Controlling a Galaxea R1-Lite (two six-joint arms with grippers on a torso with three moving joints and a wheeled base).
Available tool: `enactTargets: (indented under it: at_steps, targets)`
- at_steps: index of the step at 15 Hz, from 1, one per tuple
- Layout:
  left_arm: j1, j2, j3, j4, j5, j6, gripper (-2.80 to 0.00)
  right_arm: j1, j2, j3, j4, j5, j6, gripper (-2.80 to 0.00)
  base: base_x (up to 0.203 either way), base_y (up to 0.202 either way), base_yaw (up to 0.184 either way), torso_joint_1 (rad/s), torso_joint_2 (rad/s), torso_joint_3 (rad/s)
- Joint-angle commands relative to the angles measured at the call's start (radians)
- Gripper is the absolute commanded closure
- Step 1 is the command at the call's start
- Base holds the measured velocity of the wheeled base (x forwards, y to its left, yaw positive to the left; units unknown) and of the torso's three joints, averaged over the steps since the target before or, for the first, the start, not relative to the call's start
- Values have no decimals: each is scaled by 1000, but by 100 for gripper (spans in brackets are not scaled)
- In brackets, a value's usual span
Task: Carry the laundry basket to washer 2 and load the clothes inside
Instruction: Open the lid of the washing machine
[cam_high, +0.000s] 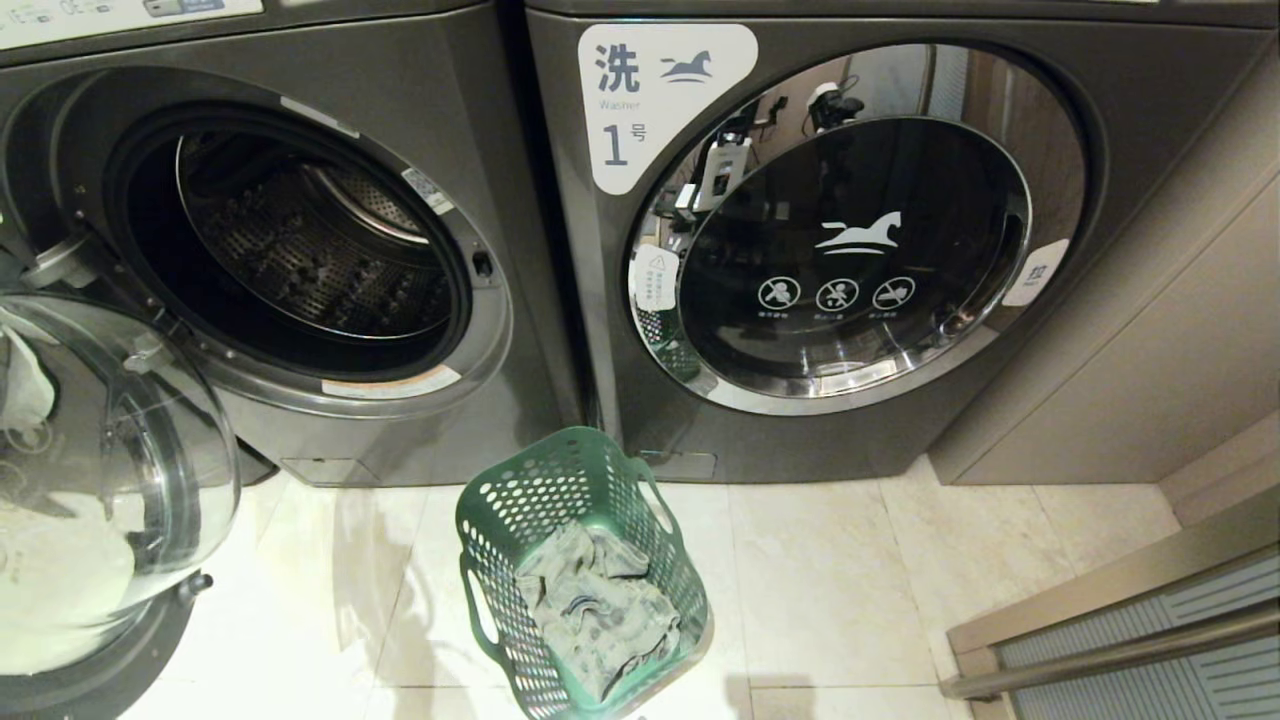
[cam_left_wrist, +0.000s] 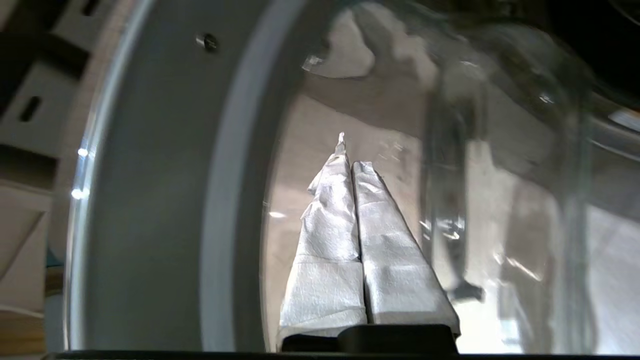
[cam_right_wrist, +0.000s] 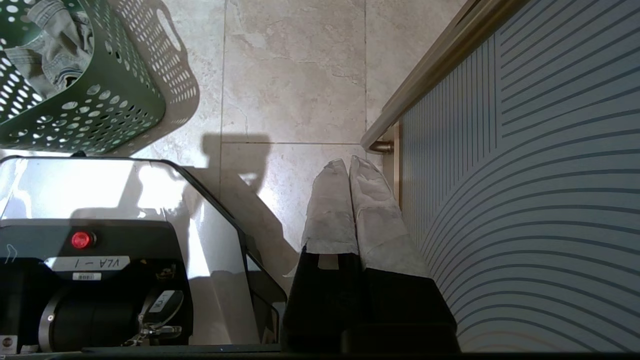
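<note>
- Head view: two dark grey front-loading washers stand side by side. The left washer (cam_high: 300, 250) has its drum exposed, and its glass door (cam_high: 110, 470) is swung out at the frame's left edge. The right washer (cam_high: 850, 240) carries a label with the numeral 1 and its door is closed.
- The pale tiled floor (cam_high: 850, 600) runs in front of both machines.
- The green perforated laundry basket (cam_high: 575, 560) sits on the floor before the seam between the two washers, with crumpled grey-green clothes (cam_high: 595, 610) inside it.
- Neither arm shows in the head view.
- Left wrist view: the left gripper (cam_left_wrist: 350, 165) has its white-wrapped fingers (cam_left_wrist: 330, 240) pressed together, holding nothing. They sit close against the curved glass of the open door, well apart from the basket.
- Right wrist view: the right gripper (cam_right_wrist: 347, 165) hangs over the floor beside a striped panel (cam_right_wrist: 525, 200) with a metal rail. Its wrapped fingers (cam_right_wrist: 330, 215) are together and empty. The basket (cam_right_wrist: 85, 95) lies off to one side, not touching them.
</note>
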Motion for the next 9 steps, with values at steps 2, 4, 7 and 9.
enactTargets:
  at_steps: [2,4,7,9]
  targets:
    - [-4,111,-48,-27,66,3,0,0,-1,0,1,0,-1,0,0,0,0,0,0,0]
    - [6,151,-97,-46,106,2,0,0,-1,0,1,0,-1,0,0,0,0,0,0,0]
    - [41,214,-145,-106,170,2,0,0,-1,0,1,0,-1,0,0,0,0,0,0,0]
    - [77,263,-176,-135,175,5,0,0,-1,0,1,0,-1,0,0,0,0,0,0,0]
